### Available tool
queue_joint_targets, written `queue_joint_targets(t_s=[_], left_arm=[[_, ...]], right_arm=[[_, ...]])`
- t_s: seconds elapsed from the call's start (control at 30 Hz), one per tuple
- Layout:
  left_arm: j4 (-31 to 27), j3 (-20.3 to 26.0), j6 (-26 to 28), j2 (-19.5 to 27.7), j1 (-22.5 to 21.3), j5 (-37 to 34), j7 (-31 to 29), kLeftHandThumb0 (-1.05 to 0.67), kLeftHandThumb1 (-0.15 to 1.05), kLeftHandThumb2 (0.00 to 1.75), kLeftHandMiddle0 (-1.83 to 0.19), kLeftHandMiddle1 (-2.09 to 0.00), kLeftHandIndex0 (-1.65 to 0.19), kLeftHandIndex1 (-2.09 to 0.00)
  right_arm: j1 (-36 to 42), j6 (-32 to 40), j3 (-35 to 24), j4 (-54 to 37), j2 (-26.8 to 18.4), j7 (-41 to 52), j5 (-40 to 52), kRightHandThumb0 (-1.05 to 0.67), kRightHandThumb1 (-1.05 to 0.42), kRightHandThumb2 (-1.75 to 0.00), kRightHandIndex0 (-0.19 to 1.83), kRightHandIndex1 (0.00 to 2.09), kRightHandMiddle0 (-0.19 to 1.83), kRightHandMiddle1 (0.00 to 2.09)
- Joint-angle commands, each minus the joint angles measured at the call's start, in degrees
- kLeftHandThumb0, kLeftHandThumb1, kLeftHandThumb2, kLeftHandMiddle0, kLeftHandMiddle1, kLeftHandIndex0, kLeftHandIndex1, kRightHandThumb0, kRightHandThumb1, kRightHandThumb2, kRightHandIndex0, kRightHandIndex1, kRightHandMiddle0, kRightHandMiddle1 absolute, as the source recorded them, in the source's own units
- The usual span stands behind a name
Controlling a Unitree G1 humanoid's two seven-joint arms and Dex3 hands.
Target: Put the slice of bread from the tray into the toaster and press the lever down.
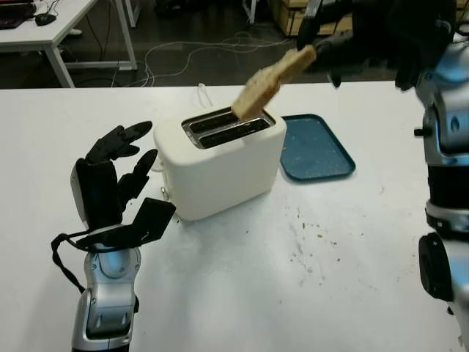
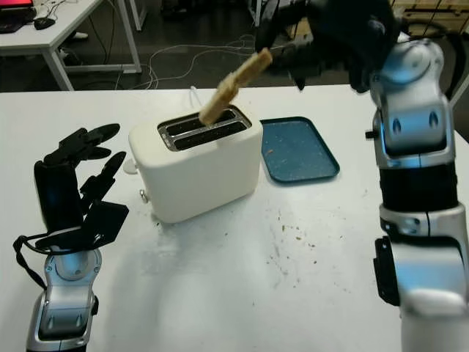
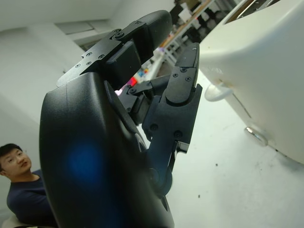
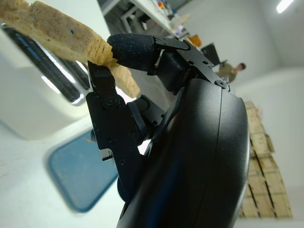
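Holding the slice of bread in the right hand, raised above and behind the toaster, with the fingers pinched narrow on one end of the slice. Hanging the slice out from those fingers on a slant, long axis running down and toward the robot's left, free lower corner hovering just over the far slot, near that slot's right end. Not yet lining up: slice tilted well off upright, so apparently needing a turn of the wrist to bring it upright and in line with the slot before lowering. Pointing down and away from the right fingers, so the coming move likely going downward and slightly leftward. Risking, by this reading, a catch of the lower edge on the slot rim if lowered while tilted.

Waiting with the left hand open, upright beside the toaster's left end, holding nothing, near but apart from the small round knob on the toaster's end face. Standing nearer that end than the right hand, so looking better placed to work the lever once the bread is in; lever itself not clearly made out.

Lying empty on the worktop: the blue tray, just to the right of the toaster. Scattered crumbs on the worktop in front.
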Motion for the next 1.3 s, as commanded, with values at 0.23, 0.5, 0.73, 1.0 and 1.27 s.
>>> queue_joint_targets(t_s=[0.23, 0.5, 0.73, 1.0, 1.27], left_arm=[[-0.5, -0.1, -0.1, -0.3, 0.5, 0.9, 0.6, -0.18, 0.86, 0.0, -0.63, -1.06, -0.85, -0.29], [-0.2, 0.0, -0.6, -0.1, 0.6, 0.8, 0.8, -0.19, 0.86, 0.0, -0.63, -1.05, -0.85, -0.3], [-0.7, -0.2, 0.1, -0.5, 0.8, 1.4, 0.8, -0.21, 0.86, 0.0, -0.63, -1.05, -0.85, -0.3], [-0.5, -0.2, -0.5, -0.6, 1.0, 1.4, 0.9, -0.17, 0.86, 0.0, -0.63, -1.04, -0.85, -0.3], [-0.3, -0.1, -0.9, -0.5, 1.1, 1.0, 0.8, -0.16, 0.86, 0.0, -0.64, -1.05, -0.85, -0.31]], right_arm=[[3.4, 4.4, -0.2, -4.0, -1.5, 0.0, 1.8, -0.45, -0.92, -0.3, 1.09, 1.75, 0.91, 1.74], [4.1, 3.4, 1.7, -2.3, -0.9, -0.2, 1.2, -0.45, -0.92, -0.28, 1.09, 1.75, 0.91, 1.74], [3.4, 3.8, 3.4, 1.6, 0.5, -1.6, 0.7, -0.42, -0.92, -0.28, 1.12, 1.75, 0.91, 1.75], [1.9, 1.0, 6.1, 5.3, 1.1, -2.0, -1.3, -0.41, -0.92, -0.34, 1.13, 1.75, 0.93, 1.75], [-1.5, 0.5, 7.8, 7.3, 1.0, -2.1, -3.9, -0.39, -0.92, -0.32, 1.11, 1.75, 0.92, 1.75]])
